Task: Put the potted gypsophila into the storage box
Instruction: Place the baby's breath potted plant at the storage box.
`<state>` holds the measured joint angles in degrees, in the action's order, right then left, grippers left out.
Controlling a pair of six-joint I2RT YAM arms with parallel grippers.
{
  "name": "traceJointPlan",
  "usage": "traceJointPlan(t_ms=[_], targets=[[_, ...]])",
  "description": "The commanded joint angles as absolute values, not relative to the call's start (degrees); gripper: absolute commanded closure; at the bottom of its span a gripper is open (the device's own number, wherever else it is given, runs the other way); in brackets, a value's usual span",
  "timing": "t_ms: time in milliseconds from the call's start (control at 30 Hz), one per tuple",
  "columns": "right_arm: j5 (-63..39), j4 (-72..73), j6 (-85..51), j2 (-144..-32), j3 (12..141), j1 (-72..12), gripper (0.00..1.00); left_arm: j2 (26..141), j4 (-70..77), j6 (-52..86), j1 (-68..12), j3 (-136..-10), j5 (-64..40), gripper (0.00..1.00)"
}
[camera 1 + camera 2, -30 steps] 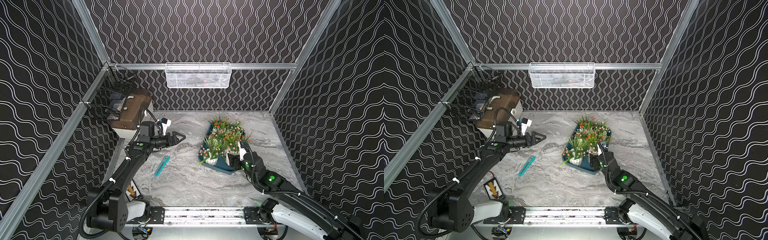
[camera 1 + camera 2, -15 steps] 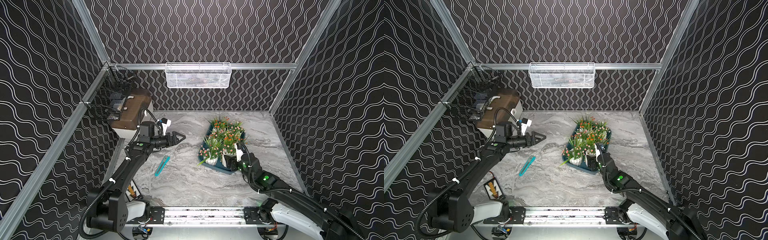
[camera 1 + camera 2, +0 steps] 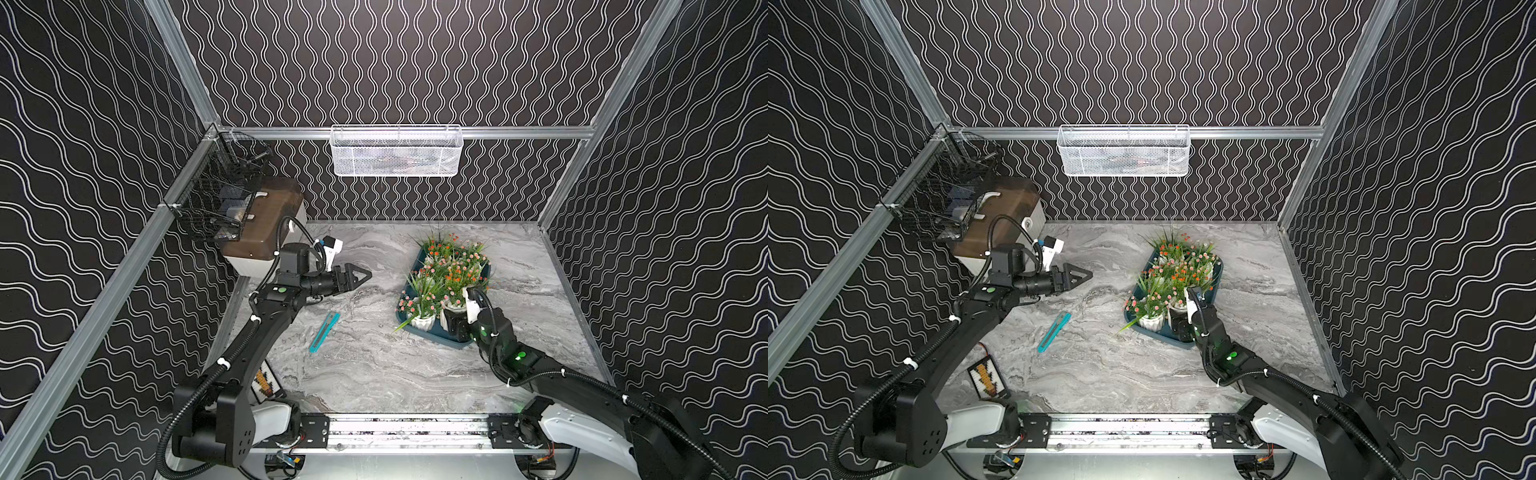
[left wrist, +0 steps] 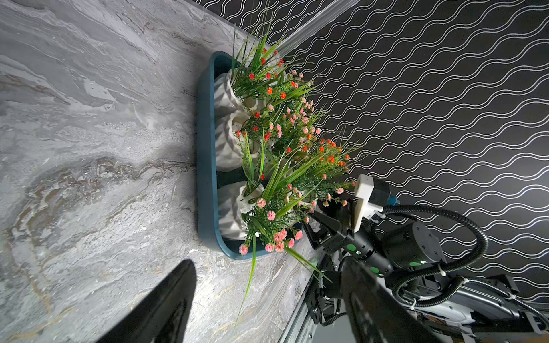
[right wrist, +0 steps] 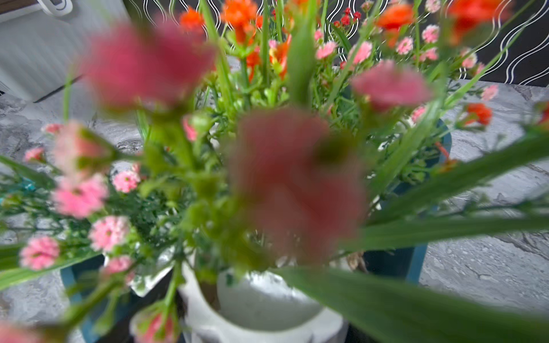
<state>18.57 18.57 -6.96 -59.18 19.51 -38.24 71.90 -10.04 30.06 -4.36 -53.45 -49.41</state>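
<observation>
Pots (image 3: 446, 276) all inside the box (image 3: 428, 333), right of centre on the table (image 3: 374, 365); at the nearest pot, right gripper (image 3: 452, 323) with jaws apart, hold on it impossible to tell; well to the left, left gripper (image 3: 359, 276) open and empty above the table.

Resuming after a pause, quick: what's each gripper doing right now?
Left gripper: open, empty.
Right gripper: at a potted gypsophila in the storage box; grip cannot be told.
</observation>
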Motion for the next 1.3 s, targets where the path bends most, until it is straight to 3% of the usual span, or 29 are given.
traceJointPlan(t_ms=[0, 400, 633, 833, 1000, 1267], targets=[[19.14, 27.63, -7.39, -59.88, 18.03, -38.32, 0.18, 71.8, -8.44, 29.71, -4.39, -53.35, -50.01, 0.2], [18.71, 24.17, -12.87, -61.67, 16.97, -38.32, 0.09, 71.83, -8.61, 29.65, -4.35, -53.53, -50.06, 0.19], [18.85, 10.8, -15.67, -54.32, 20.05, -38.32, 0.01, 71.96, -9.52, 29.03, -4.44, -53.77, -49.32, 0.19], [18.99, -7.11, -20.75, -43.71, 24.98, -38.35, 0.0, 72.42, -11.68, 28.22, -4.39, -54.32, -47.68, 0.19], [20.82, -13.93, -22.84, -36.48, 27.92, -38.32, 0.0, 71.87, -11.34, 28.89, -4.48, -53.75, -47.35, 0.19], [18.56, -19.06, -20.48, -38.26, 37.87, -38.32, 0.0, 69.71, -13.4, 27.85, -4.55, -52.18, -45.1, 0.18]])
